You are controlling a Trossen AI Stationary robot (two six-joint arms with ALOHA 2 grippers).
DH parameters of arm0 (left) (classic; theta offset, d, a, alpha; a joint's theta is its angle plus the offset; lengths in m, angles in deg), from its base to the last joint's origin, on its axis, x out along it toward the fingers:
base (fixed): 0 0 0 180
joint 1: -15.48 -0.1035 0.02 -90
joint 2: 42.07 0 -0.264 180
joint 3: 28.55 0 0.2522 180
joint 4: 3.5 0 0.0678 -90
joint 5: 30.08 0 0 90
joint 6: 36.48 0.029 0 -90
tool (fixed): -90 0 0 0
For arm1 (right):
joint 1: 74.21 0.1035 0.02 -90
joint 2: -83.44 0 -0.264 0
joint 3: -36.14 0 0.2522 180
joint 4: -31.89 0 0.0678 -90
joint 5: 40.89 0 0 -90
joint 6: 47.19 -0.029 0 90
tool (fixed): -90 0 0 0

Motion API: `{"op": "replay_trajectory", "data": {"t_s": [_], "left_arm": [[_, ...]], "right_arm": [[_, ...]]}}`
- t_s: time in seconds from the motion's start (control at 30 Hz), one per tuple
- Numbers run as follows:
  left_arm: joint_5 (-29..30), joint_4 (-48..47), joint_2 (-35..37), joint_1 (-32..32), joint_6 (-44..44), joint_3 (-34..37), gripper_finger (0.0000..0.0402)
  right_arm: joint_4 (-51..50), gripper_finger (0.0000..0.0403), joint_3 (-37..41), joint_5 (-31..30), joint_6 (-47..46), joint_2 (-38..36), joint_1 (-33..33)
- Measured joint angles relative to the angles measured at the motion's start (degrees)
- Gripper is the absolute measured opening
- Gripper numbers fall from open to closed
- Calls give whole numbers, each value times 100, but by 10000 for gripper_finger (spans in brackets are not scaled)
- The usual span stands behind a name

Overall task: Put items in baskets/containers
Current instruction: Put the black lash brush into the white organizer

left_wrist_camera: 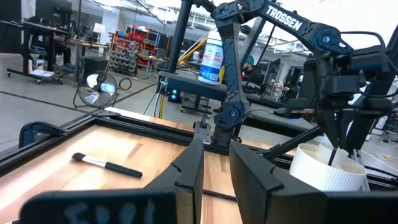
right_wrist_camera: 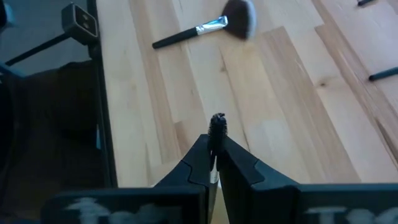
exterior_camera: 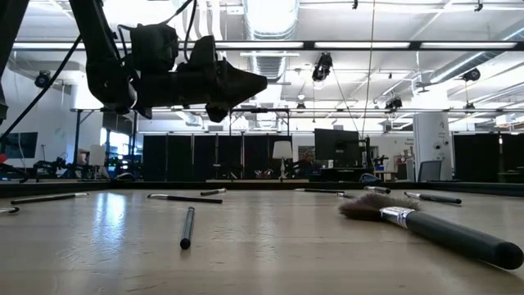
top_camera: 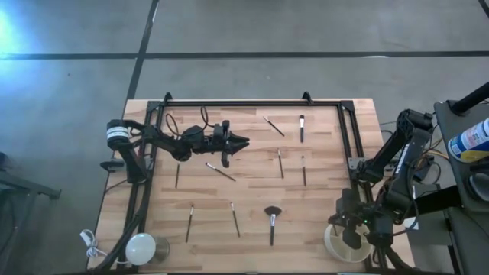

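Observation:
Several thin makeup brushes (top_camera: 220, 171) lie flat and scattered on the wooden table, and the big fluffy-headed brush (top_camera: 272, 221) lies toward the near edge. The round cream tub (top_camera: 333, 243) stands at the near right corner and also shows in the left wrist view as the ribbed tub (left_wrist_camera: 317, 171). My right gripper (top_camera: 353, 228) hangs over the tub, shut on one thin brush (right_wrist_camera: 217, 124). My left gripper (top_camera: 243, 141) hovers well above the table's far middle, level, pointing right, its fingers (left_wrist_camera: 189, 171) a little apart and holding nothing. My right gripper (right_wrist_camera: 216, 142) pinches a thin brush between its two fingers; the dark bristled end (right_wrist_camera: 217, 121) sticks out just past the fingertips. In the left wrist view the thin shaft (left_wrist_camera: 332, 149) hangs upright below the gripper, its lower end at the tub's rim.
A black frame rail (top_camera: 252, 103) borders the table's far, left and right sides. A white glossy dome (top_camera: 141, 246) with a cord sits at the near left corner. The fluffy brush (right_wrist_camera: 211, 25) lies just left of the tub. A bottle (top_camera: 470, 137) stands on a stand off to the right.

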Motion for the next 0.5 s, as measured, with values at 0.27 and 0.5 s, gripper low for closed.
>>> {"op": "replay_trajectory", "data": {"t_s": [0.27,0.5], "left_arm": [[-1,-13,0,0,-2,0,71],[4,-19,0,0,-44,0,71]], "right_arm": [[24,14,46,2,-59,61,-2],[17,54,37,2,-358,43,-14]]}}
